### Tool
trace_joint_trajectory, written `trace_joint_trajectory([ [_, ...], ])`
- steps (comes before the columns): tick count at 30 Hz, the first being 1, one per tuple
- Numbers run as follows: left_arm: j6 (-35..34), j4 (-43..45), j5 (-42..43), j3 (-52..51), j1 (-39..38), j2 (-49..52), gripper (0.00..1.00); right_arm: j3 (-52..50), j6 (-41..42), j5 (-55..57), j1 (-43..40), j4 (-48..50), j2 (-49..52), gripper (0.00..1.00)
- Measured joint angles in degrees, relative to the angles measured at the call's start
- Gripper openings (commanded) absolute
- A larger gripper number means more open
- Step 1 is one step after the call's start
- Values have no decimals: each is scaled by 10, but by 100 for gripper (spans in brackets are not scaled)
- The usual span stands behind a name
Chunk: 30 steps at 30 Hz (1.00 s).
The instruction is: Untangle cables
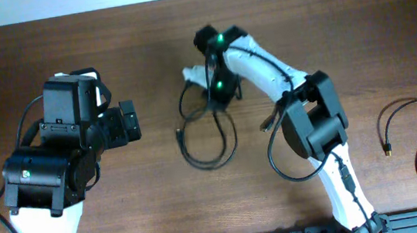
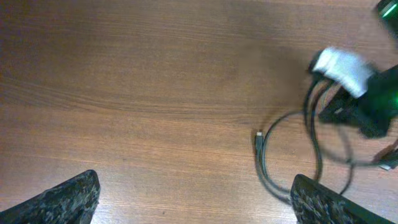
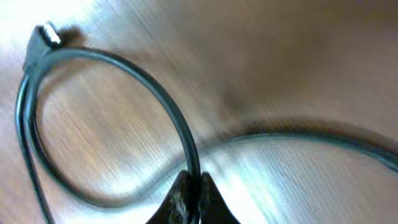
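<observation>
— Where does the work lie?
— We note one looped cable (image 3: 175,115) at mid-worktop (image 1: 145,30), one plug end free. Two more cables (image 1: 381,123) lie close together, at the right edge.
— And the hands?
— Right hand (image 3: 191,199) clenched on the looped cable. Left hand (image 1: 127,125) released, over bare worktop.

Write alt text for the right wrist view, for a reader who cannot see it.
The right gripper, at bottom centre, pinches a thin black cable between its dark fingertips. From there the cable arcs up and left in a loop to a small plug at top left, over a blurred wooden table.
</observation>
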Motion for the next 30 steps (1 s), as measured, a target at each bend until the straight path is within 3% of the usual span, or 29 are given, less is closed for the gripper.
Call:
trace_joint_trajectory([
  [6, 0, 0, 0, 0, 0, 0, 99, 348, 67, 125, -58, -208, 8, 4],
  [12, 0, 0, 0, 0, 0, 0, 99, 603, 152, 199, -165, -231, 5, 4],
  [21, 0, 0, 0, 0, 0, 0, 99, 624, 306, 202, -438, -199, 5, 4],
  [30, 0, 0, 0, 0, 0, 0, 99, 624, 398, 202, -697, -165, -5, 4],
])
